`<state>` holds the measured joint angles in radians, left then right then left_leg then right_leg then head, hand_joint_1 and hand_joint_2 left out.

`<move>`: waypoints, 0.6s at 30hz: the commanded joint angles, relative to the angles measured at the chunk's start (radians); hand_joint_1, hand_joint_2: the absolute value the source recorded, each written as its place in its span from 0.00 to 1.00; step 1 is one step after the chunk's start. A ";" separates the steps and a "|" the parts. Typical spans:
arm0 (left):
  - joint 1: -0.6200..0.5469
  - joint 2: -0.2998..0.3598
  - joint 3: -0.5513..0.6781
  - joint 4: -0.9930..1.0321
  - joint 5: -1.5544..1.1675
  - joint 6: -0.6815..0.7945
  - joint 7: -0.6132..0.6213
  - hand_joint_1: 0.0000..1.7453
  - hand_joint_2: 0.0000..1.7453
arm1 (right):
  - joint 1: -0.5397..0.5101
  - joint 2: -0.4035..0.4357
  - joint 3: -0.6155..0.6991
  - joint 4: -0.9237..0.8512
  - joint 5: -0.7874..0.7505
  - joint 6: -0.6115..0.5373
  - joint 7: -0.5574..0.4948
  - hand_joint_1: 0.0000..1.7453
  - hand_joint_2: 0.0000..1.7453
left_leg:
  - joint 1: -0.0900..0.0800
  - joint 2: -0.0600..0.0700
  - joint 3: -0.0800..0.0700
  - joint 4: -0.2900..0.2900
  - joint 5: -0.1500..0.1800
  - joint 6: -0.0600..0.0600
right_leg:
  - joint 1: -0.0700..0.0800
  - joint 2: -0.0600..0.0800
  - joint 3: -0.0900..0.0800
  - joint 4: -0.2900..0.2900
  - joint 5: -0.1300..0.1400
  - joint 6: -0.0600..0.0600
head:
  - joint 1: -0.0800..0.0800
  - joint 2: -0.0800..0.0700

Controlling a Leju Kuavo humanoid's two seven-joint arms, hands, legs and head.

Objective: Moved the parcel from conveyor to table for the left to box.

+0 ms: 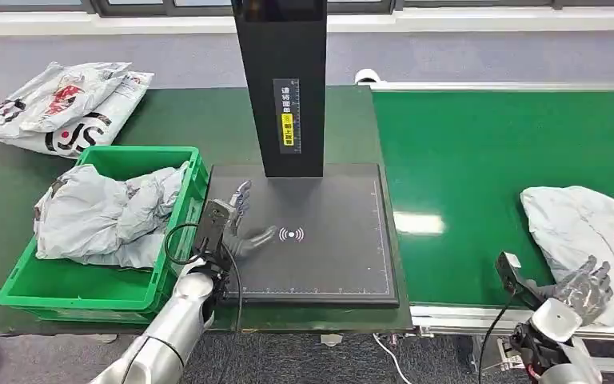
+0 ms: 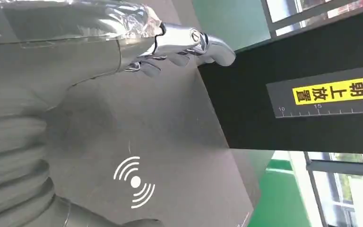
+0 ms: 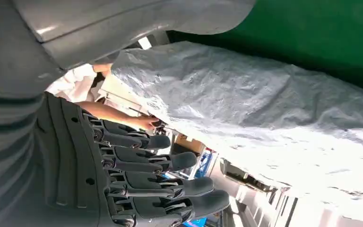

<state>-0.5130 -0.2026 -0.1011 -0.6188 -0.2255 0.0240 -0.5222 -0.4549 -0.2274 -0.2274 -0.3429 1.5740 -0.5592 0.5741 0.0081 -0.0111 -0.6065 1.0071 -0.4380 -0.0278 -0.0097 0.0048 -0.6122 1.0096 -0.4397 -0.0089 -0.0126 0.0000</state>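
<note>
A grey plastic parcel point(image 1: 584, 232) lies on the green conveyor belt point(image 1: 480, 152) at the right. My right hand point(image 1: 582, 286) reaches its near edge with fingers spread, holding nothing; in the right wrist view the parcel point(image 3: 264, 109) hangs just beyond the dark fingers point(image 3: 170, 161). My left hand point(image 1: 238, 224) hovers open over the left part of the black scanner pad point(image 1: 328, 256), close to the green box point(image 1: 88, 292). The left wrist view shows my left hand point(image 2: 179, 45) above the pad's wave symbol point(image 2: 134, 182).
The green box holds several crumpled grey bags point(image 1: 104, 216). More printed parcels point(image 1: 64, 108) lie on the table at the far left. A black scanner column point(image 1: 284, 80) rises from the pad's back edge.
</note>
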 commanded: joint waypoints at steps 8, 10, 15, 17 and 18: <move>-0.022 0.021 0.021 0.038 0.002 -0.004 0.005 0.00 1.00 | -0.049 0.004 0.052 0.062 -0.003 0.015 0.002 0.00 1.00 | 0.000 0.004 0.005 -0.002 -0.001 0.001 | 0.000 0.003 0.004 -0.002 0.000 0.001 | 0.000 0.000; -0.022 0.022 0.023 0.039 0.003 -0.003 0.004 0.00 1.00 | -0.051 0.002 0.054 0.066 -0.004 0.025 0.003 0.00 1.00 | 0.000 0.003 0.003 -0.001 -0.001 0.001 | 0.000 0.002 0.003 -0.001 0.000 0.000 | 0.000 0.000; -0.023 0.022 0.024 0.040 0.003 -0.004 0.004 0.00 1.00 | -0.051 -0.001 0.053 0.068 -0.003 0.031 0.005 0.00 1.00 | -0.001 0.003 0.002 -0.001 -0.001 0.001 | 0.000 0.002 0.001 -0.001 0.000 0.000 | 0.000 0.000; -0.023 0.022 0.024 0.040 0.003 -0.004 0.004 0.00 1.00 | -0.051 -0.001 0.053 0.068 -0.003 0.031 0.005 0.00 1.00 | -0.001 0.002 0.002 -0.001 -0.001 0.001 | -0.001 0.001 0.001 0.000 0.000 0.000 | 0.000 0.000; -0.023 0.022 0.024 0.040 0.003 -0.004 0.004 0.00 1.00 | -0.051 -0.001 0.053 0.068 -0.003 0.031 0.005 0.00 1.00 | -0.001 0.004 0.004 -0.001 -0.001 0.001 | 0.000 0.002 0.003 -0.001 0.000 0.000 | 0.000 0.000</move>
<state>-0.5125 -0.1949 -0.1011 -0.6199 -0.2235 0.0237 -0.5222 -0.4603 -0.2277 -0.2262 -0.3296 1.5740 -0.5386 0.5810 0.0081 -0.0111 -0.6064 1.0071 -0.4381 -0.0277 -0.0097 0.0048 -0.6122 1.0096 -0.4397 -0.0089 -0.0126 -0.0004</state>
